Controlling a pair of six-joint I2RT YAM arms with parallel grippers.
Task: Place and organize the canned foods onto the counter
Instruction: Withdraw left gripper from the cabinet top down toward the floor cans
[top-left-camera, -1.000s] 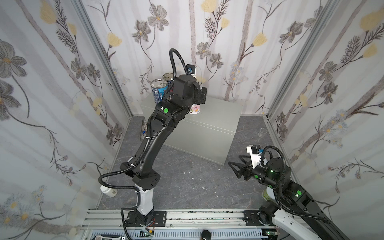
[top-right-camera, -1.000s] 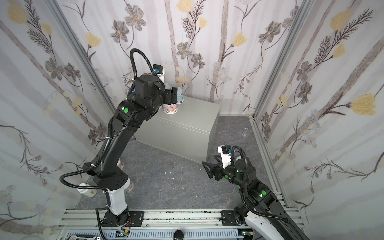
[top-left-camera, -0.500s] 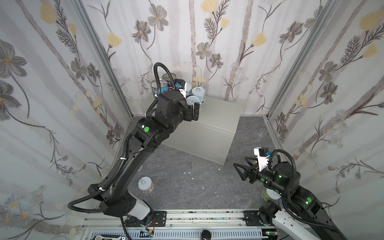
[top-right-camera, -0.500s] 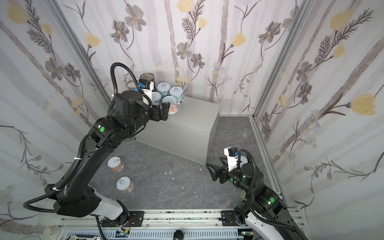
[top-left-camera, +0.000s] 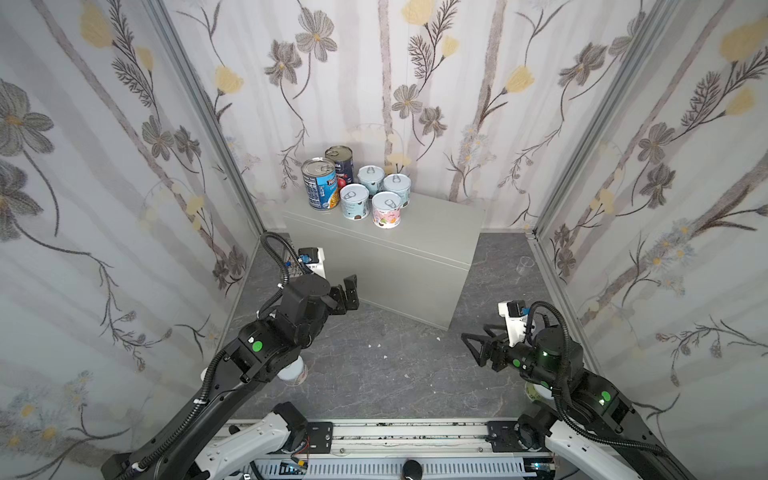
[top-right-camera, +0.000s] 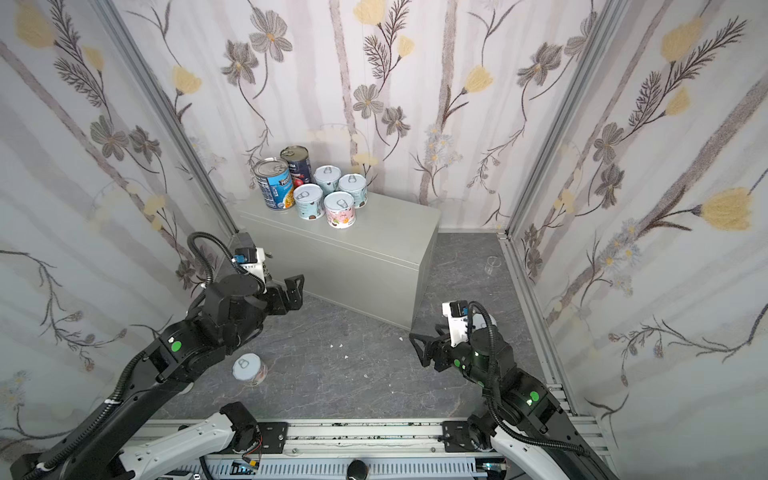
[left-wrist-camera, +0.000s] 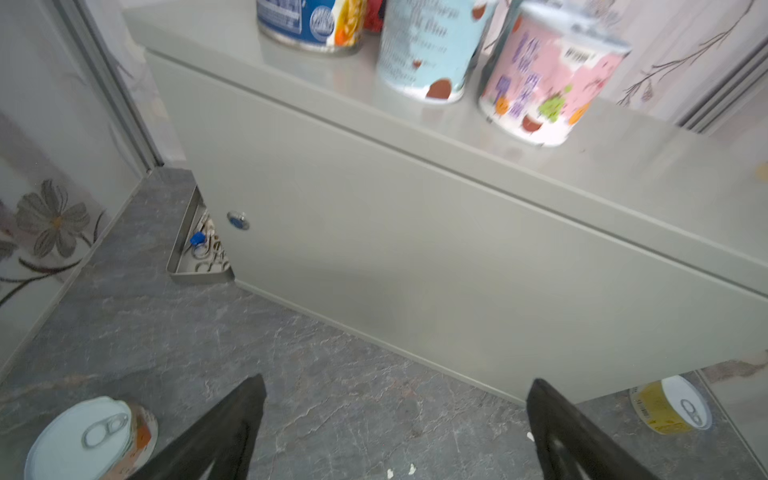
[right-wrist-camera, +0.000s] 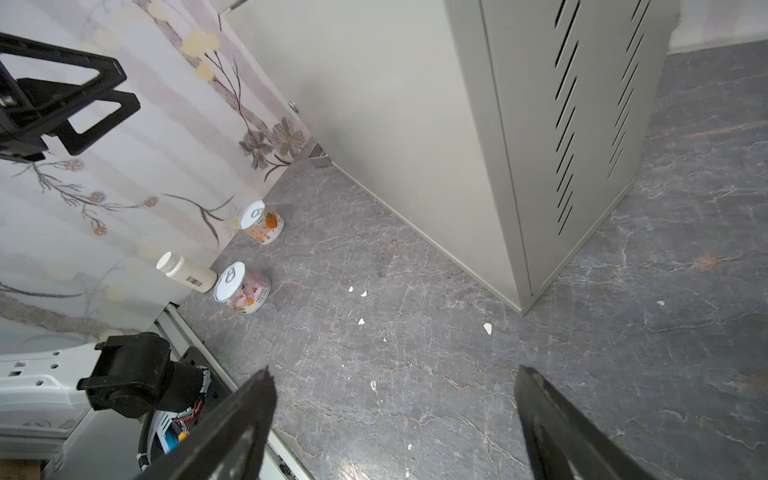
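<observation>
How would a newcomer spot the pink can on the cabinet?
Find the grey cabinet against the back wall; six cans crowd one end of its top. The pink can is the short one nearest the front edge, the only pink label there.

Six cans stand bunched at the far left corner of the counter: the blue tall can, the navy-red tall can behind it, and four short cans in a tight square just beside them. Another short can stands upright on the floor near the left arm. The left gripper and the right gripper both hang spread and empty over the floor
</observation>
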